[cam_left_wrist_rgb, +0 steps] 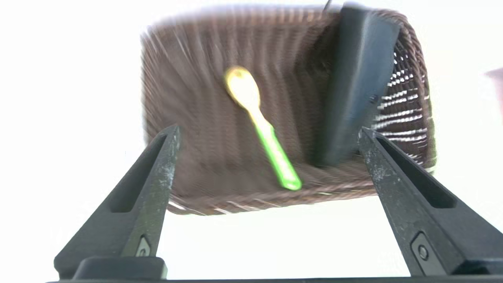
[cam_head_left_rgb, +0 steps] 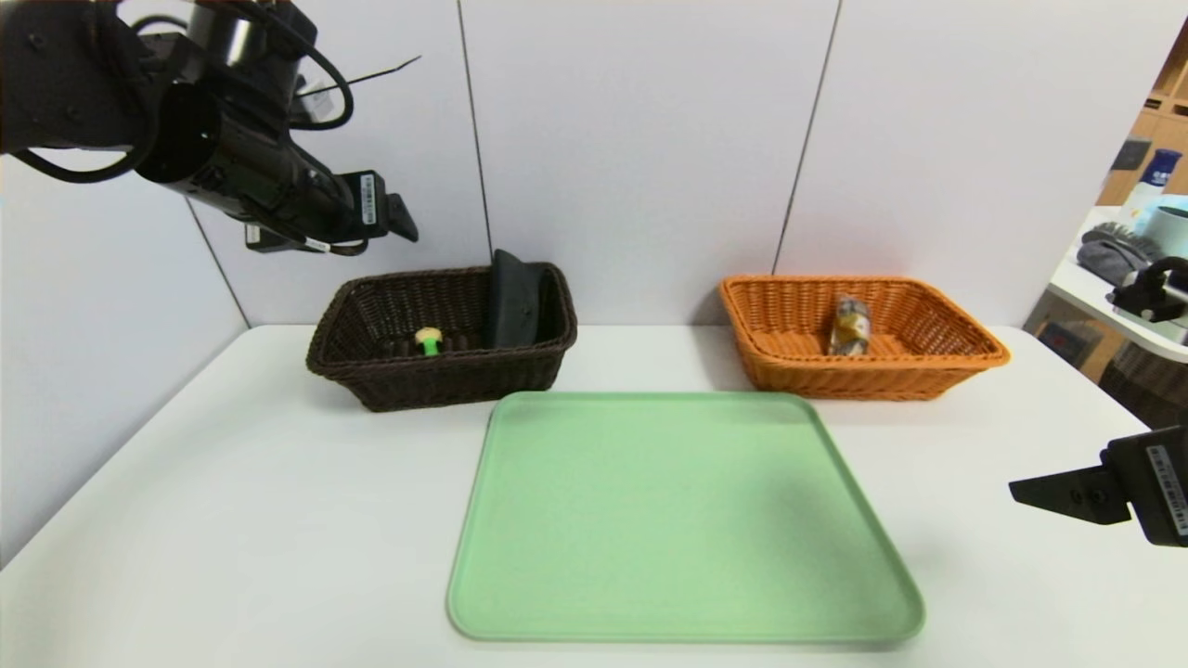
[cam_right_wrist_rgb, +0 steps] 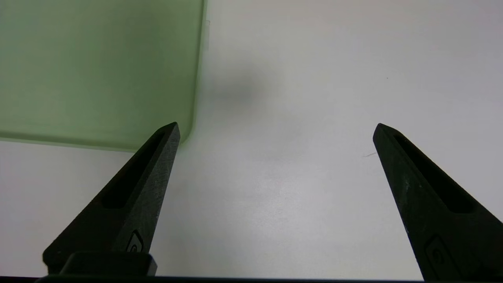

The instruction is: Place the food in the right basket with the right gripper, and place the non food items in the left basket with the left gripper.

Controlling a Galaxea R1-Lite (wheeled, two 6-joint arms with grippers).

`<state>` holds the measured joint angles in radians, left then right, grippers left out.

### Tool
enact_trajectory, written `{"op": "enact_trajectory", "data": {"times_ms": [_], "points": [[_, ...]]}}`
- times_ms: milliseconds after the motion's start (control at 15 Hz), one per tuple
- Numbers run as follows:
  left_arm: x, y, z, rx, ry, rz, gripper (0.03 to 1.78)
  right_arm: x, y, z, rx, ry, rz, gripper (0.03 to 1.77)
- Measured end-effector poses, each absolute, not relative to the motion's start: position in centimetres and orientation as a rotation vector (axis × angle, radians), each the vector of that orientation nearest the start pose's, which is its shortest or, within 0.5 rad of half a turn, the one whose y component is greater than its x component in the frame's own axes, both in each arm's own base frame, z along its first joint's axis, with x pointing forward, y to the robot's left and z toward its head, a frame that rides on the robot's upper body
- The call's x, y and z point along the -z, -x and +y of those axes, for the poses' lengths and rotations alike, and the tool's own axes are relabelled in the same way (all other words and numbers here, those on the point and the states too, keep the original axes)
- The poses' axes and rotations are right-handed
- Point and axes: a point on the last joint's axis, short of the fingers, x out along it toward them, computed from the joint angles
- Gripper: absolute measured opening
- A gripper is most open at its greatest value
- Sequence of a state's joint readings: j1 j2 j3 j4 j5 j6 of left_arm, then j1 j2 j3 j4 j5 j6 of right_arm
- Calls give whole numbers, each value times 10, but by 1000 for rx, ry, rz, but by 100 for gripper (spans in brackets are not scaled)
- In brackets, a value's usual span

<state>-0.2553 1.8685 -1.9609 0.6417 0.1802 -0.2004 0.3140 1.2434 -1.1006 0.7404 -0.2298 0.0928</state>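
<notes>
White table (cam_head_left_rgb: 232, 520), pale wall behind. Dark brown basket (cam_head_left_rgb: 371, 366): yellow spoon (cam_left_wrist_rgb: 259, 124) with green handle lying flat; black case (cam_left_wrist_rgb: 353, 86) leaning on its end wall. Left gripper (cam_left_wrist_rgb: 269, 133) above, jaws spread, empty. Right gripper (cam_right_wrist_rgb: 277, 129) spread over bare table

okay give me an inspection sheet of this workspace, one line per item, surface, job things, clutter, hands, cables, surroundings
Surface: white table; green tray bare.
Job's things: spoon and black case in dark basket, case leaning on its end wall; wrapped snack in orange basket.
Clutter: nothing seen.
Hands: left hand open above dark basket, holding nothing; right hand open over table beside tray.
Cables: black loops on left arm.
Surroundings: white wall panels; cluttered side table at right.
</notes>
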Motion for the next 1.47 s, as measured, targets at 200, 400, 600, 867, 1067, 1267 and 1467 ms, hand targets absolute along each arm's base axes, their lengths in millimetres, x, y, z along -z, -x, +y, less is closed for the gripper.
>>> {"op": "enact_trajectory", "data": {"times_ms": [200, 400, 600, 867, 1067, 1267, 1467], "points": [[-337, -320, -80, 69, -106, 450, 163, -261, -142, 41, -59, 157, 779, 170], [-330, -306, -80, 94, -165, 448, 165, -254, -135, 39, -114, 262, 725, 170], [-319, -274, -78, 115, -184, 490, 167, -255, -134, 38, -129, 282, 663, 170], [-314, -216, -68, 111, -170, 440, 168, -262, -136, 31, -77, 246, 593, 170], [-311, -178, -48, 25, -156, 393, 169, -264, -130, 20, -16, 216, 577, 170], [-301, -142, -25, -63, -134, 378, 169, -260, -114, 12, 21, 202, 560, 170], [-283, -104, -6, -161, -109, 366, 169, -256, -97, 6, 57, 190, 536, 170]]}}
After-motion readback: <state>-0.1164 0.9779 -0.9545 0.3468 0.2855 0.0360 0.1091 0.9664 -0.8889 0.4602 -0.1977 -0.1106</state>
